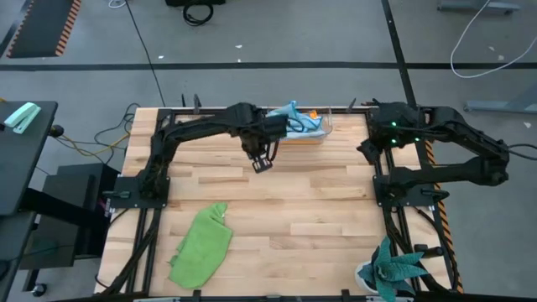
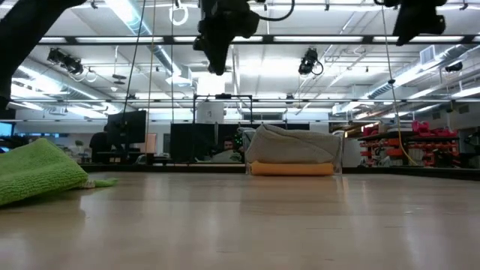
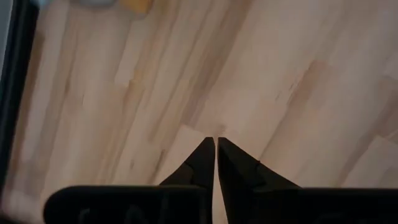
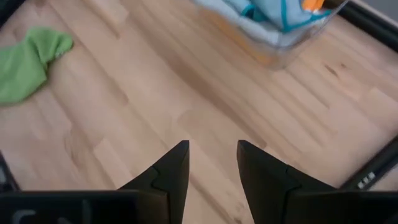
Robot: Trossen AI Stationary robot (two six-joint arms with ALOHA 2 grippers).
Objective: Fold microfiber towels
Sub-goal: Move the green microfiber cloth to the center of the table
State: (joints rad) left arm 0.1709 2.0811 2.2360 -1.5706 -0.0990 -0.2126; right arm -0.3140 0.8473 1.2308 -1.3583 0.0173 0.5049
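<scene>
Crumpled lime green towel [image 2: 37, 176] lies closest to the low camera, on the near left part of the bench [image 1: 285, 210], a butcher-block surface of pale wooden strips framed by dark rails. From above, this towel [image 1: 201, 245] sits as a long loose heap, well apart from both arms. At the far edge of the bench stands a clear plastic box [image 1: 323, 134] holding the other towels: a light blue towel [image 1: 295, 117] bunched on top, a grey towel [image 2: 289, 144] mounded over an orange-yellow towel [image 2: 292, 169] at the bottom. The left pincer [image 1: 263, 161] hangs above bare wood just in front of the box, its fingers [image 3: 202, 163] pressed together with nothing between them. The right pincer [image 4: 212, 155] waits over the right side of the bench with its fingers spread and nothing in them. A teal spiky-leaved plant [image 1: 394, 270] stands at the near right corner. Beyond the bench, the low view shows a large hall with rows of ceiling lights [image 2: 127, 11], dark monitors [image 2: 191, 141] and shelving [image 2: 412, 142]. The grey floor [image 1: 277, 42] around the bench carries cables.
</scene>
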